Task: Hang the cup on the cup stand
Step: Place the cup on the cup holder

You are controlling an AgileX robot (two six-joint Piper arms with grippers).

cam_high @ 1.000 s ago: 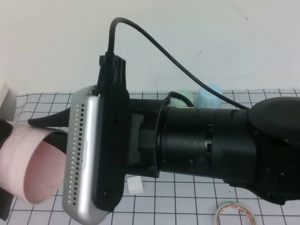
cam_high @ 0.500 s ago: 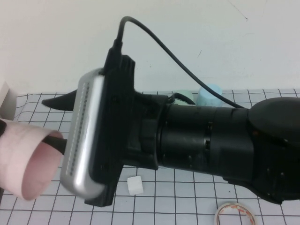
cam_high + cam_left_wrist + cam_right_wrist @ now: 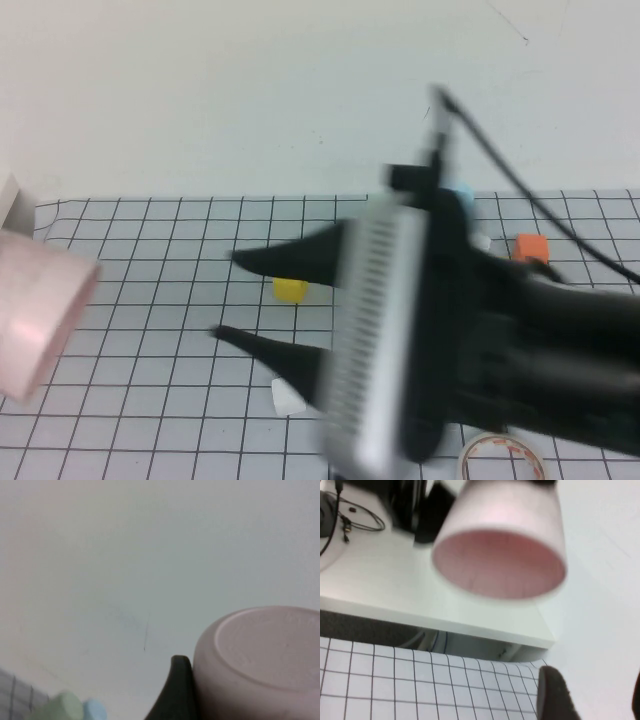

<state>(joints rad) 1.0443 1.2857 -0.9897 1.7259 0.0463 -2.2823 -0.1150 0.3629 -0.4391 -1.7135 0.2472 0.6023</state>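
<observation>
The pale pink cup (image 3: pixel 40 320) hangs in the air at the far left edge of the high view, lying on its side. In the left wrist view its base (image 3: pixel 265 645) fills the corner, and one black finger (image 3: pixel 176 692) of my left gripper (image 3: pixel 255 680) presses against its side. My right gripper (image 3: pixel 225 295) is over the middle of the table, open, with both black fingers pointing left toward the cup and clear of it. In the right wrist view the cup's mouth (image 3: pixel 500 562) faces my right gripper (image 3: pixel 595 700), whose fingers are empty. The cup stand is out of view.
On the gridded mat lie a yellow block (image 3: pixel 290 290), a white block (image 3: pixel 285 397), an orange block (image 3: pixel 529 247) and a tape roll (image 3: pixel 500 460). A light blue cup (image 3: pixel 462 192) stands at the back behind the right arm. A white box (image 3: pixel 12 205) sits at the left edge.
My right gripper has opened, come off the cup's rim and drawn back to the right. The cup has stayed at the left edge, drifting slightly left.
</observation>
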